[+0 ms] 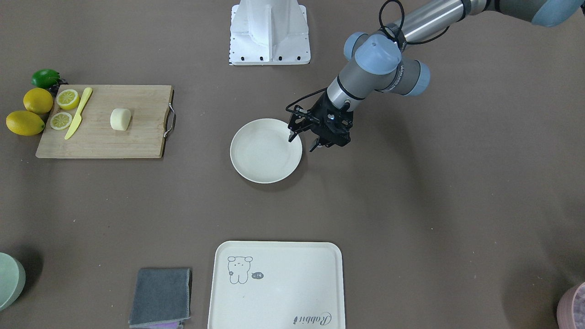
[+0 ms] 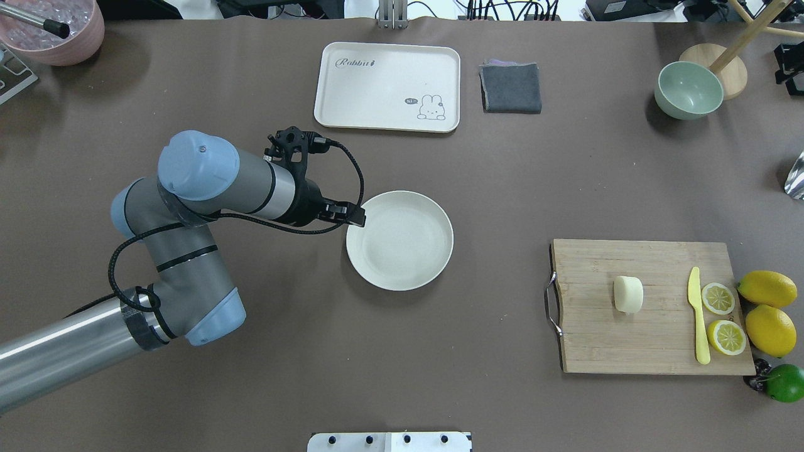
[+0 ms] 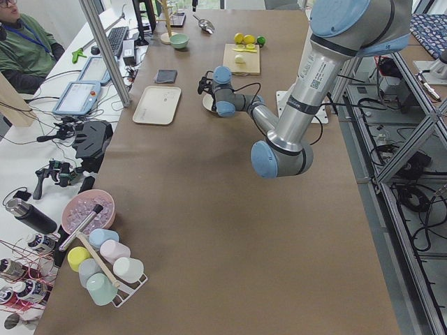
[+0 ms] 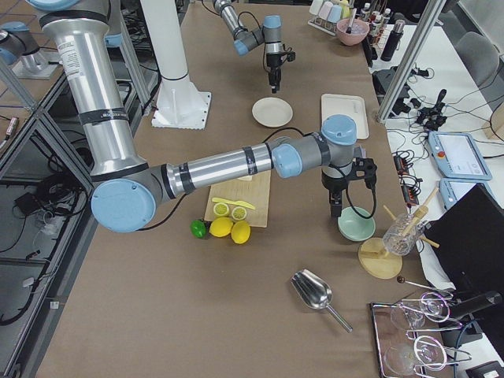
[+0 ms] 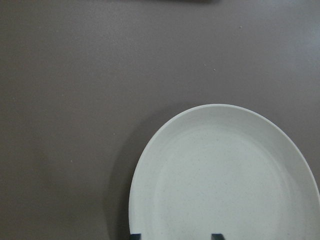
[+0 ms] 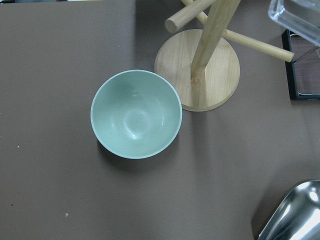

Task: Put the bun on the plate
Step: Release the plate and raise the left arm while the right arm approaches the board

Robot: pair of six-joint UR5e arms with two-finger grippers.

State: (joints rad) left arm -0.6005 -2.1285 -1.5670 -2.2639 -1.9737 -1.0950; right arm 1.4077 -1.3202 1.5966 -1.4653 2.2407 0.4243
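The bun [image 2: 628, 294], a small pale cream block, lies on the wooden cutting board [image 2: 653, 339] at the table's right, also seen as the bun [image 1: 120, 119]. The plate [image 2: 399, 240] is round, off-white and empty at mid-table. My left gripper [image 1: 303, 141] hangs open at the plate's [image 1: 266, 151] left rim, pointing down. In the left wrist view its two tips sit apart at the bottom edge over the plate [image 5: 225, 175]. My right gripper [image 4: 336, 209] hovers above a green bowl [image 4: 356, 224] far from the bun; I cannot tell whether it is open or shut.
On the board lie a yellow knife [image 2: 697, 317] and two lemon halves [image 2: 718, 298]; whole lemons [image 2: 767, 289] and a lime [image 2: 785, 383] sit beside it. A cream tray [image 2: 387, 86], grey cloth [image 2: 510, 87], green bowl [image 2: 688, 90], wooden stand [image 6: 197, 70] and pink bowl [image 2: 53, 28] line the far side.
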